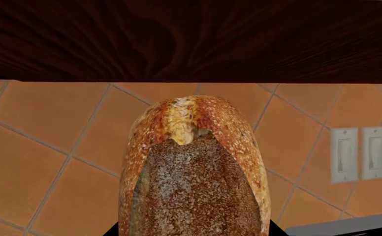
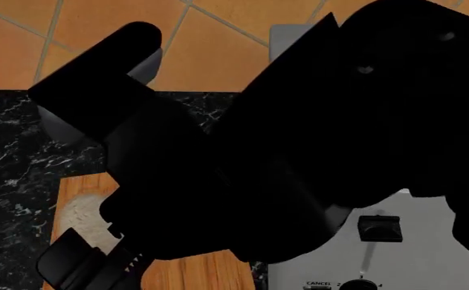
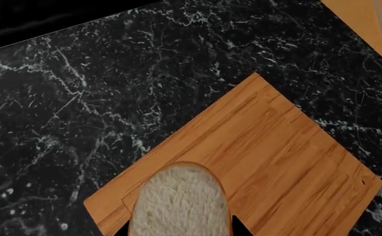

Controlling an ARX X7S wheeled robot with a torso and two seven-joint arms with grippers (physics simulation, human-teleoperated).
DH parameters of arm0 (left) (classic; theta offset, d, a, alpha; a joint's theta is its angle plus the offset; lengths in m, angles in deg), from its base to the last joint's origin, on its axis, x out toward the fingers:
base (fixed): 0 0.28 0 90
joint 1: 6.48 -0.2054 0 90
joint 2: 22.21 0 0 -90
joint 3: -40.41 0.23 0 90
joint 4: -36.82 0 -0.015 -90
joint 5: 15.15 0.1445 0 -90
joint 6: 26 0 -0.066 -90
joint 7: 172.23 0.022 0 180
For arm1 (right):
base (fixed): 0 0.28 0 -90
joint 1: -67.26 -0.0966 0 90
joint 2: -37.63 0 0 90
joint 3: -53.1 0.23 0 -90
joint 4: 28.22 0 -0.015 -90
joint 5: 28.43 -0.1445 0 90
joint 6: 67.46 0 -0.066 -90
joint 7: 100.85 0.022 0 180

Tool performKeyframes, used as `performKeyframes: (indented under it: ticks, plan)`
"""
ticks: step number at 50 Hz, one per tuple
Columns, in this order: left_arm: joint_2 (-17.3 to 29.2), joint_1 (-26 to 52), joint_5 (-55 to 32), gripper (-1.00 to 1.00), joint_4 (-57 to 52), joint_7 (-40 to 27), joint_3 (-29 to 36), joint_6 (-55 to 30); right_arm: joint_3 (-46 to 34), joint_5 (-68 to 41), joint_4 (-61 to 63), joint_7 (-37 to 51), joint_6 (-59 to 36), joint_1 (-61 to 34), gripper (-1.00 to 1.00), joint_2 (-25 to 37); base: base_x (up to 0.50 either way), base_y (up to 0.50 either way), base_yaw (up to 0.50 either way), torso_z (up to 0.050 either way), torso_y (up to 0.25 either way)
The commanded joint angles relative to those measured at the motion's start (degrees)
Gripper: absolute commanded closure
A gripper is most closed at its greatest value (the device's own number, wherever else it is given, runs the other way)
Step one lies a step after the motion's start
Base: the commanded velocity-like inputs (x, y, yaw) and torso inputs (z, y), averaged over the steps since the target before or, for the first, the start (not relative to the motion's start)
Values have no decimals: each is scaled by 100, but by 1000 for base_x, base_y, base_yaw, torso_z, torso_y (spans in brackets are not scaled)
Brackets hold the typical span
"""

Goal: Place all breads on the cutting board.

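In the left wrist view, the large rounded golden-brown crusty loaf (image 1: 194, 172) with its speckled, floured face filled the lower middle, rising from between the two dark finger tips of the left gripper (image 1: 194, 231) that showed at either side of its base; the loaf appeared to be clamped there, lifted in front of an orange tiled wall (image 1: 53, 132) with a pair of pale wall switches (image 1: 358, 153) and a dark wooden cabinet underside (image 1: 191, 39) above. In the right wrist view, the small pale round bread slice with a thin tan crust (image 3: 177, 204) sat between the dark tips of the right gripper (image 3: 177, 231), which looked closed on it, and the slice lay over the near corner of the flat rectangular light-brown wooden cutting board (image 3: 270, 147); whether it touched the board could not be told. The board rested on a black marble countertop with white veins (image 3: 79, 98). In the head view, black arm bodies hid most of the scene; a strip of the board (image 2: 77, 199) showed at the lower left on the counter, beside a grey appliance panel (image 2: 428, 254).
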Motion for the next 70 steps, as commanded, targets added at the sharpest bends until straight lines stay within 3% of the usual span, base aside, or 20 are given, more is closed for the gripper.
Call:
performKeyframes:
  ticks: [1,17,70]
  plan:
    - [-99,-10,-3,100,2,56,-74,76,266,876,-220,-766,-262,169,100,-98,0,0,0,0,0]
    - [-87,14,-18,100,6,28,-47,57,314,1603,-422,-1420,-202,426,100,-89,0,0,0,0,0]
    - [-82,-21,66,100,-24,-91,-59,142,-88,1185,-4,-900,155,1161,100,158,0,0,0,0,0]
